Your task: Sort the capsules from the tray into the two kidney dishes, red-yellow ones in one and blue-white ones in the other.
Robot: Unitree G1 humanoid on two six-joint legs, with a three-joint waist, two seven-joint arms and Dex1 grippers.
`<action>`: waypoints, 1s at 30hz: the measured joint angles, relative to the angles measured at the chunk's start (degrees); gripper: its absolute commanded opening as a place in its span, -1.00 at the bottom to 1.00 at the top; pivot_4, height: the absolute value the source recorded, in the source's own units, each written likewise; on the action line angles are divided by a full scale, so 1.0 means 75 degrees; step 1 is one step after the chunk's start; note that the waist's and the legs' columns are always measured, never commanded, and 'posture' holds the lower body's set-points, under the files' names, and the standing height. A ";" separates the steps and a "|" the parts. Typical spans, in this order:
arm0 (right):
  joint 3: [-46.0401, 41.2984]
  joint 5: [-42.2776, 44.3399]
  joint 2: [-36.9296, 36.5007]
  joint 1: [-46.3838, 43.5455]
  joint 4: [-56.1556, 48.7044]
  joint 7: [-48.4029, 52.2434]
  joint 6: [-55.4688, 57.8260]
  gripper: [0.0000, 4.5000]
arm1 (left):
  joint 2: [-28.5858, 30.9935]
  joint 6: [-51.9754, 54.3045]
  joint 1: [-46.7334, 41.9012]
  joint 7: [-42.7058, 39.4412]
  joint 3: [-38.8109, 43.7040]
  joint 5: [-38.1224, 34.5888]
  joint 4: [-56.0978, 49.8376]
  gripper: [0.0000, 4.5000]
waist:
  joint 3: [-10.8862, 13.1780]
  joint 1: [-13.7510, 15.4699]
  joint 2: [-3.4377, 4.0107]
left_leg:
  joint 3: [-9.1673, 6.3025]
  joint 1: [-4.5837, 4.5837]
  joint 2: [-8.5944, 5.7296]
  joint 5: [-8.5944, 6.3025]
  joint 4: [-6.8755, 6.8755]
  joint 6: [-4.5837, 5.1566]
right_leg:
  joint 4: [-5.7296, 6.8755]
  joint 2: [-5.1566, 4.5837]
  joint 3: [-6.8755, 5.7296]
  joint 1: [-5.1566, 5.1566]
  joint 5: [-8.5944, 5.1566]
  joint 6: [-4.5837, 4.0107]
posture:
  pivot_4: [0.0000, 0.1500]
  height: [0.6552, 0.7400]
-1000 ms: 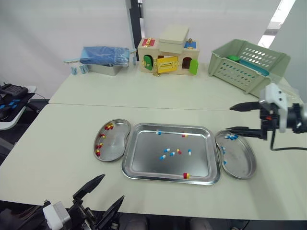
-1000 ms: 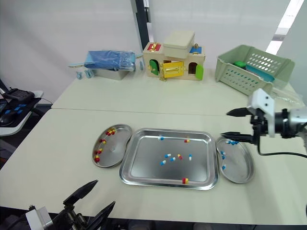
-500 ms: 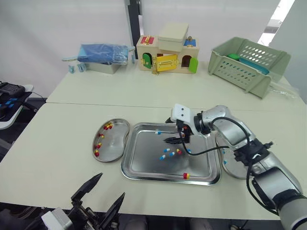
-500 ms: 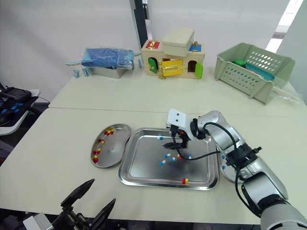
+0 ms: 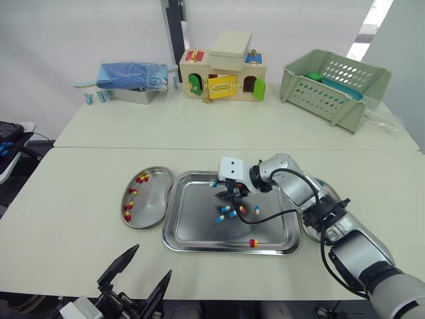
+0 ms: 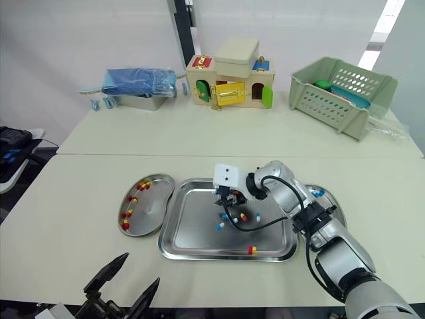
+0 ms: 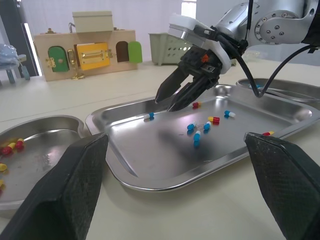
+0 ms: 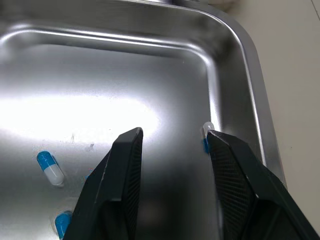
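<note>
The steel tray (image 5: pixel 199 232) holds several loose capsules. A blue-white one (image 5: pixel 218 184) lies near its far left corner, a small cluster (image 5: pixel 226 211) in the middle, and a red-yellow one (image 5: pixel 252 243) by the near rim. My right gripper (image 5: pixel 224 196) hovers low over the tray's far left part, open and holding nothing. A blue-white capsule (image 8: pixel 205 134) lies right beside one fingertip (image 8: pixel 220 142). The left kidney dish (image 5: pixel 147 206) holds red-yellow capsules. The right kidney dish (image 6: pixel 334 203), partly behind my right arm, holds blue-white ones. My left gripper (image 5: pixel 153 260) is open at the table's near edge.
At the back of the table stand a wooden latch-box house (image 5: pixel 222 76), a green plastic basket (image 5: pixel 332 83) and a metal box with a blue bag (image 5: pixel 129 83). Bare tabletop lies between the tray and these items.
My right gripper moved from above the right kidney dish to the tray, then a little further left toward the far left corner. It began to close. The camera view shifted.
</note>
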 measured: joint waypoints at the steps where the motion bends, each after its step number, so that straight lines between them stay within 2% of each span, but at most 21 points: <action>1: 0.0005 -0.0040 0.0088 -0.0062 0.0091 -0.0011 -0.0036 -0.01 | 0.0002 -0.0006 0.0001 0.0023 -0.0010 0.0000 0.0002 1.00 | 0.0000 -0.0006 0.0000 | 0.0000 -0.0001 0.0000 0.0000 0.0000 0.0000 | 0.0002 0.0000 0.0001 -0.0003 0.0000 0.0000 | 1.00 1.00; 11: 0.0001 -0.0403 0.0563 -0.0425 0.1507 -0.0180 -0.0631 -0.01 | 0.0064 -0.0288 0.0031 0.0080 -0.0120 -0.0055 0.0166 1.00 | 0.0000 -0.0034 0.0000 | 0.0010 -0.0002 0.0001 0.0000 0.0000 0.0000 | 0.0025 0.0004 0.0019 -0.0028 0.0000 -0.0001 | 1.00 1.00; 18: -0.0166 -0.0539 0.0798 -0.0634 0.2319 -0.0352 -0.0986 -0.01 | 0.0088 -0.0345 0.0069 0.0098 -0.0147 -0.0062 0.0177 1.00 | 0.0000 -0.0149 0.0000 | 0.0033 0.0000 0.0004 -0.0009 0.0007 0.0022 | 0.0103 0.0009 0.0061 -0.0080 -0.0001 -0.0002 | 1.00 1.00; 30: -0.0400 -0.0549 0.1086 -0.0668 0.2687 -0.0334 -0.1092 -0.01 | 0.0095 -0.0362 0.0071 0.0165 -0.0150 -0.0057 0.0297 1.00 | -0.0001 -0.0170 0.0000 | 0.0040 0.0000 0.0010 -0.0008 0.0009 0.0021 | 0.0110 0.0015 0.0069 -0.0092 -0.0001 -0.0002 | 1.00 1.00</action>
